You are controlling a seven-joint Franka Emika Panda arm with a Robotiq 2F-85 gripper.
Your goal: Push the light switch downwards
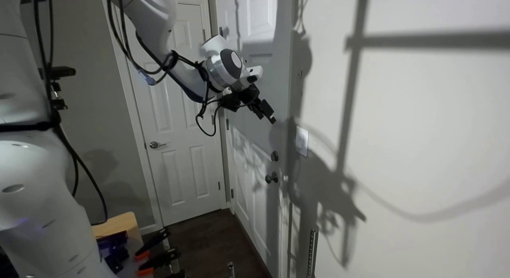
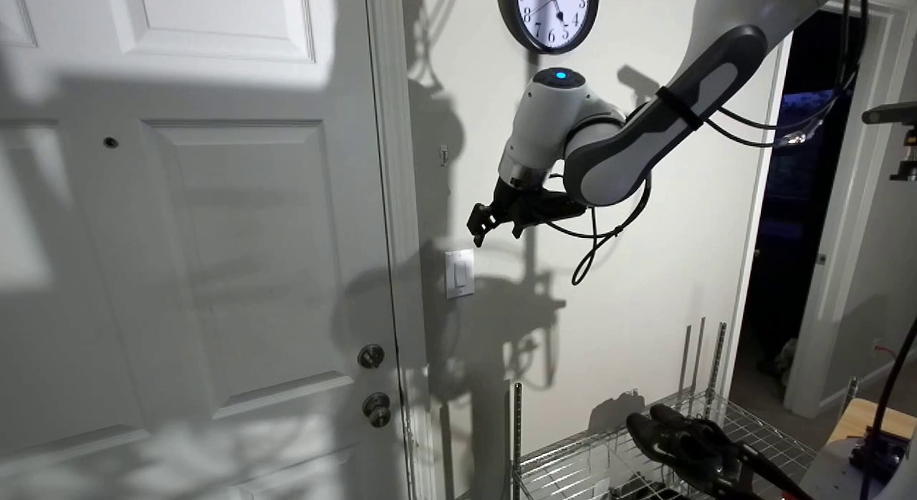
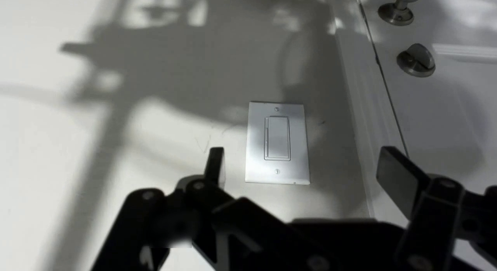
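The light switch is a white plate with a narrow rocker, flush on the pale wall. It shows in both exterior views [image 1: 302,141] [image 2: 460,273] and near the middle of the wrist view [image 3: 277,137], which stands upside down. My black gripper shows in both exterior views [image 1: 267,115] [image 2: 497,232], above the switch and apart from it. In the wrist view the gripper [image 3: 306,172] has its two fingers spread wide with nothing between them, and the switch plate lies beyond, nearer the left finger in the picture. No part of the switch is hidden there.
A white panelled door [image 2: 236,199] with a knob [image 2: 377,410] and deadbolt [image 2: 371,356] is beside the switch. A wire shelf [image 2: 573,457] with black clamps [image 2: 688,443] stands below. A clock [image 2: 551,16] hangs above. The arm's shadow falls around the switch.
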